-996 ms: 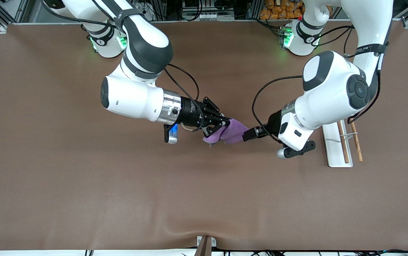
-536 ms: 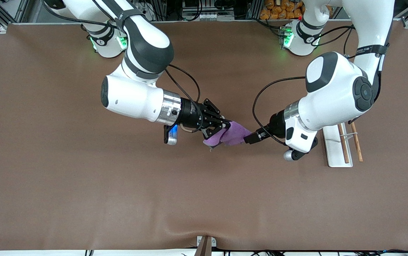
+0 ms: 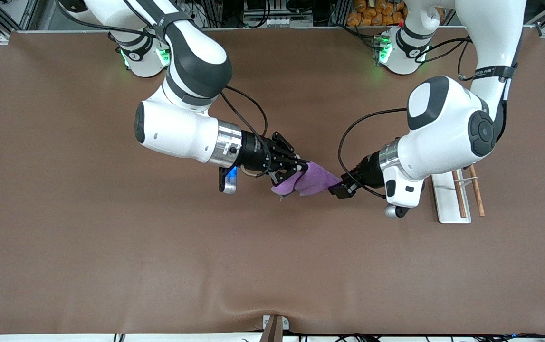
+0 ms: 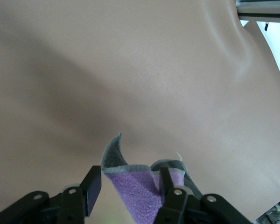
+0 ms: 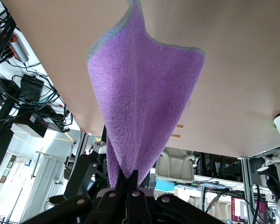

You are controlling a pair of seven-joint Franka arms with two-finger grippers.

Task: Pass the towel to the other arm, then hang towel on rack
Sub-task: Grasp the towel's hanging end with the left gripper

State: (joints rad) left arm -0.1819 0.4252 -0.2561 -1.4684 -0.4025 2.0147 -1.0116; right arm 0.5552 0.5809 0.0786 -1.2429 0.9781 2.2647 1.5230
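Observation:
The purple towel (image 3: pixel 309 179) hangs in the air over the middle of the table. My right gripper (image 3: pixel 301 168) is shut on one end of it; in the right wrist view the towel (image 5: pixel 140 102) spreads out from the pinched fingers (image 5: pixel 129 179). My left gripper (image 3: pixel 337 189) is at the towel's free corner. In the left wrist view it (image 4: pixel 129 176) is open, with the grey-edged towel (image 4: pixel 135 191) between its fingers and against one of them. The rack (image 3: pixel 443 202) stands at the left arm's end of the table, its rods (image 3: pixel 458 194) partly under the left arm.
The brown table (image 3: pixel 110 237) carries only the rack. A small metal bracket (image 3: pixel 274 325) sits at the table's edge nearest the front camera. Cables and boxes lie off the table by the arms' bases.
My left gripper has turned and shifted a little along the towel's free corner, so the corner now sits between its open fingers. My right gripper and the towel have hardly moved.

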